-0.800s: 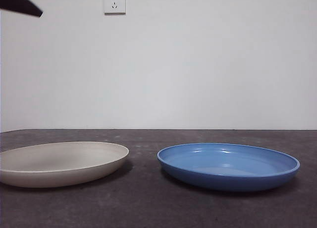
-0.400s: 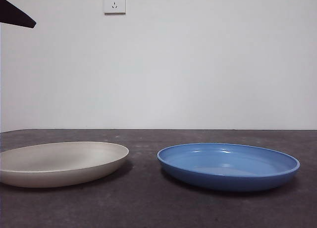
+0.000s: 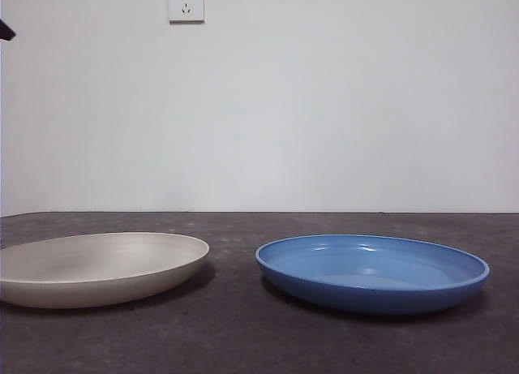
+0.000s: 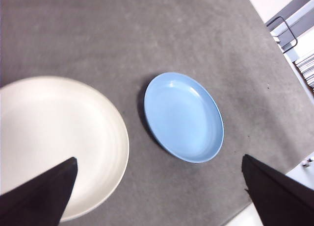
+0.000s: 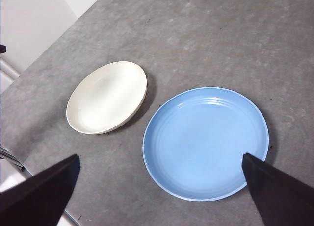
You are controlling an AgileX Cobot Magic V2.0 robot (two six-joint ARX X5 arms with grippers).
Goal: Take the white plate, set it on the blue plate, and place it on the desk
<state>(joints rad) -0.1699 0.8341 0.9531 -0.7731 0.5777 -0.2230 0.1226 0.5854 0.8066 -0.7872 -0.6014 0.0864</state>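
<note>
The white plate lies on the desk at the left. The blue plate lies to its right, a small gap apart. Both are empty. My left gripper is open and empty, high above the desk, with the white plate and the blue plate below it. My right gripper is open and empty, high over the blue plate, with the white plate farther off. In the front view only a black tip of an arm shows at the left edge.
A white wall with a socket stands behind the desk. The left wrist view shows the desk's edge and a metal frame beyond it. The right wrist view shows the desk's edge near the white plate.
The black arm tip at the front view's top left has drawn back toward the left edge, and only a sliver shows now. The plates have not moved.
</note>
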